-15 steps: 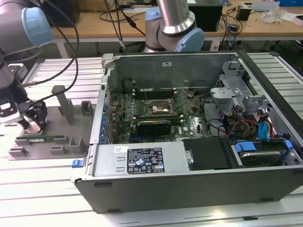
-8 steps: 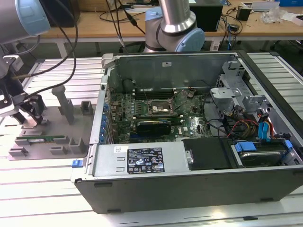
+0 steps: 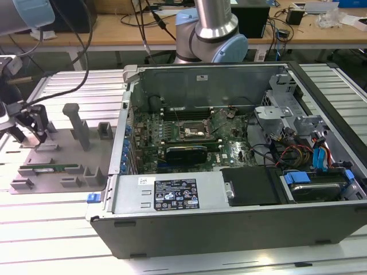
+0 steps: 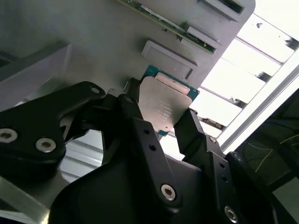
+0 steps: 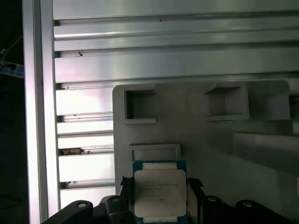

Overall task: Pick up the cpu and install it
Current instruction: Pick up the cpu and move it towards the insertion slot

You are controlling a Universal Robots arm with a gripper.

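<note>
The exterior view shows the gripper [image 3: 35, 136] low over the grey tray [image 3: 69, 152] at that view's left, well apart from the open case [image 3: 229, 229] with its white label [image 3: 176, 192]. In both wrist views the cpu [image 4: 163, 105] [image 5: 160, 192] sits clamped at two opposite edges between the widely parted fingers [image 4: 189, 128], at the tray. Its lid print is too faint to read.

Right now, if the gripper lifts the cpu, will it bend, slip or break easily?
The cpu looks like a flat, rigid plate, so it probably will not bend. Its smooth metal top hints it could slip if the gripper holds it by the thin edges only.
</note>
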